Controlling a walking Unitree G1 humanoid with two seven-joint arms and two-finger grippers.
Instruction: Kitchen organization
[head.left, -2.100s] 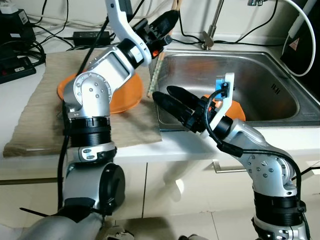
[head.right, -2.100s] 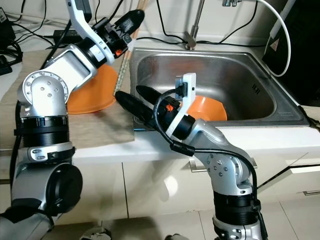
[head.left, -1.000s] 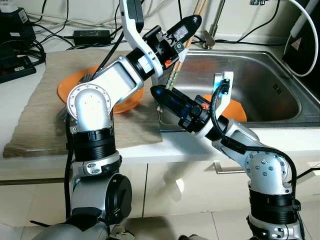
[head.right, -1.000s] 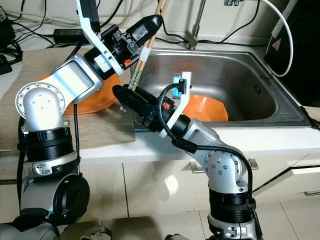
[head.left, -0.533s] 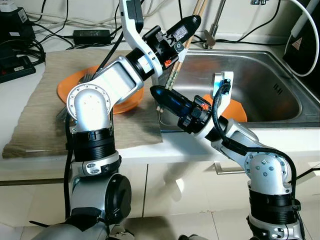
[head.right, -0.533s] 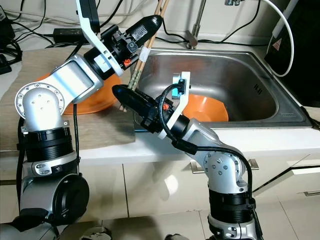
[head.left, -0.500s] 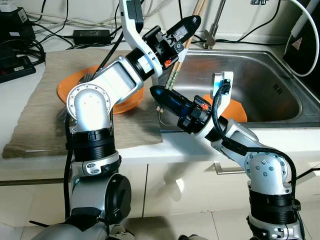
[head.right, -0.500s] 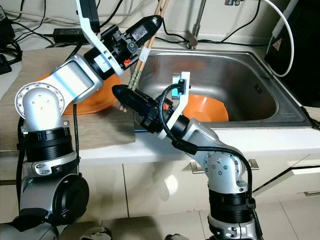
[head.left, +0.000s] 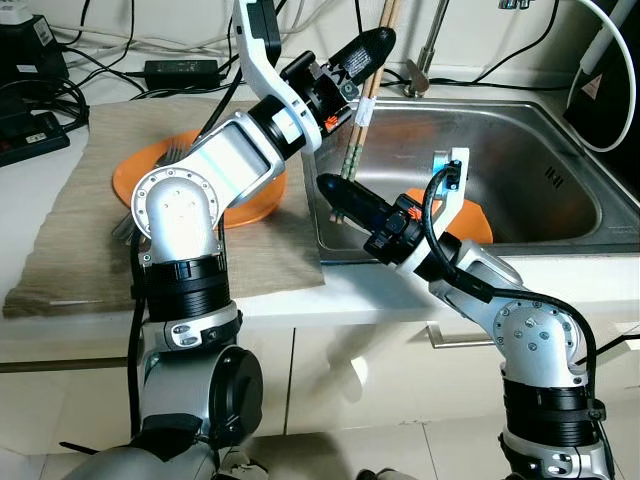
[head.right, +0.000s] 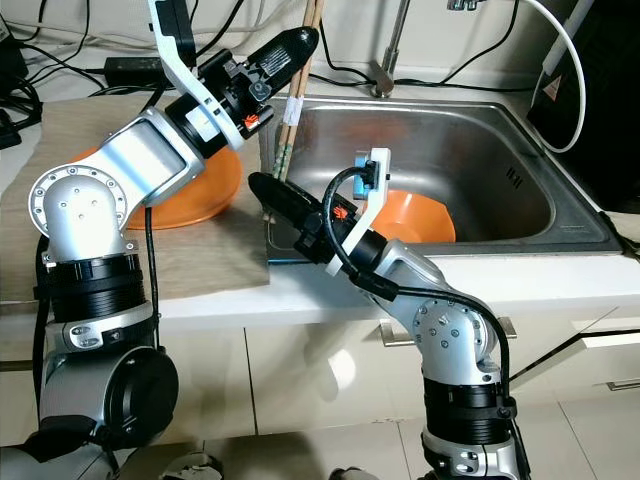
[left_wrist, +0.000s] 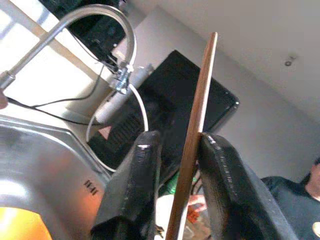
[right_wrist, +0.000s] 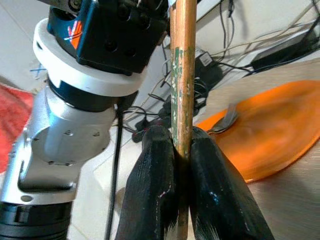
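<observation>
- Counter (head.left: 60, 215) w/ steel sink (head.left: 520, 150) set in it; faucet (head.left: 428, 45) at the back edge, cables along the wall.
- Beige cloth mat (head.left: 70, 250) spread on counter left of sink.
- Orange plate (head.left: 135, 170) lies on the mat, partly behind the left arm; metal utensil resting on it, seen in right wrist view.
- Second orange plate (head.right: 420, 215) sits inside the sink basin, behind the right arm.
- Left gripper (head.left: 362, 50) raised over sink's left rim, fingers open around the upper part of the chopsticks (head.left: 357, 120).
- Right gripper (head.left: 340, 195) reaches in low at the sink's front-left corner; fingers (right_wrist: 155, 185) pinched tight on the chopsticks' lower end, per right wrist view.
- Chopsticks: pair, wooden, near upright, slight tilt, held in air over the left edge of the sink by the right gripper alone; top end pokes up past the left gripper.
- Left wrist view: stick (left_wrist: 192, 135) between the two fingers, touching one; person's dark sleeve at frame corner.
</observation>
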